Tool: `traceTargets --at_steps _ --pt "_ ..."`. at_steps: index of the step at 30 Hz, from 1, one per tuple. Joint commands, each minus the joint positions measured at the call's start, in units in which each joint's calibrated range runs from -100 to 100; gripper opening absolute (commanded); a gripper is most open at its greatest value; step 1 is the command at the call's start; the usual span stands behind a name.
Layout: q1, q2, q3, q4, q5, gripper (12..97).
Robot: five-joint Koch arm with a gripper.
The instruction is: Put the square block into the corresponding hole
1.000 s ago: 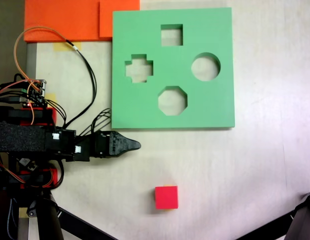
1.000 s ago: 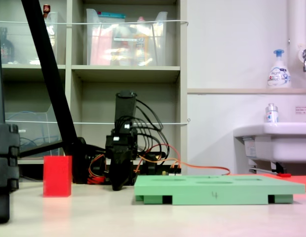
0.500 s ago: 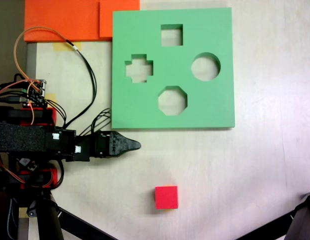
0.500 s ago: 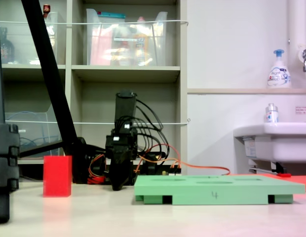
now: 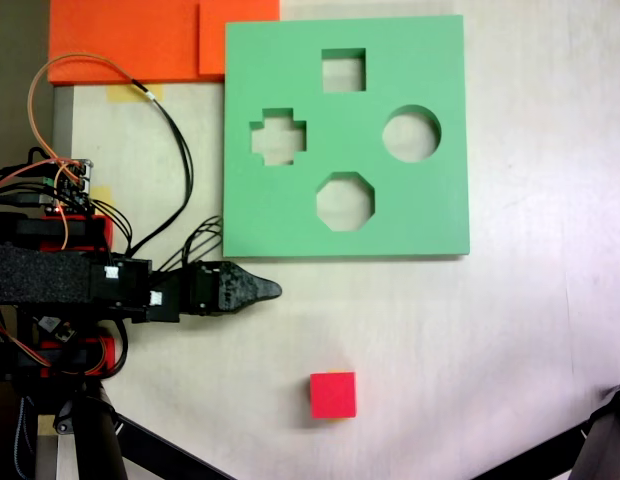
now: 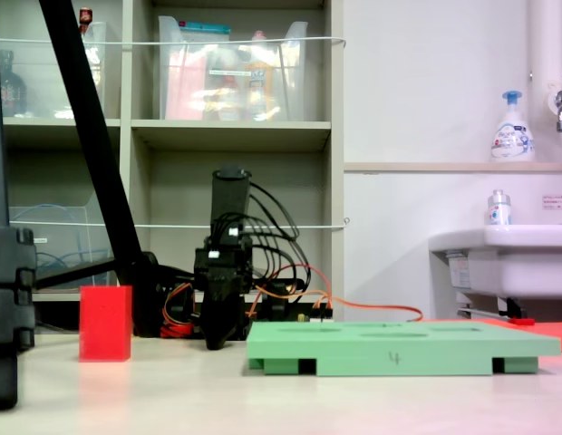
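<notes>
Jaws (image 5: 270, 290) merged into one dark tip, state unclear; square block (image 5: 333, 394) apart.

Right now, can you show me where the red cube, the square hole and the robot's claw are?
Red cube (image 5: 333, 394), fixed view from above, top face.
Square hole (image 5: 344, 70), same view, table showing through it.
Gripper (image 5: 274, 291), same view, black tip.

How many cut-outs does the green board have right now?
4, in the top-down fixed view of the green board: square hole at top, cross left, circle right, octagon bottom. All empty.
</notes>
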Motion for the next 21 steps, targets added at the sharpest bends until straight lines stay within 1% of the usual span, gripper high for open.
traceTargets --at_steps 1,4,8,10,11,13,16,18,20,21 --pt "-1.2 -0.4 -1.0 -4.8 8.5 49.4" --pt "-4.3 -0.4 -1.0 -0.7 20.6 49.1" --pt "-8.2 -0.4 -1.0 -0.1 26.9 43.4" --pt "-9.5 -0.4 -1.0 -6.3 29.6 41.9" --pt "-9.5 -0.4 1.7 -11.6 32.2 42.0" --pt "-9.6 -0.4 15.1 -33.4 35.8 41.9" --pt "-9.5 -0.4 29.1 -55.5 37.9 41.7" --pt "-9.2 -0.4 36.7 -67.1 39.0 41.6" --pt "-9.2 -0.4 43.5 -73.1 39.8 38.4" --pt "-9.3 -0.4 47.5 -76.2 39.8 38.4"
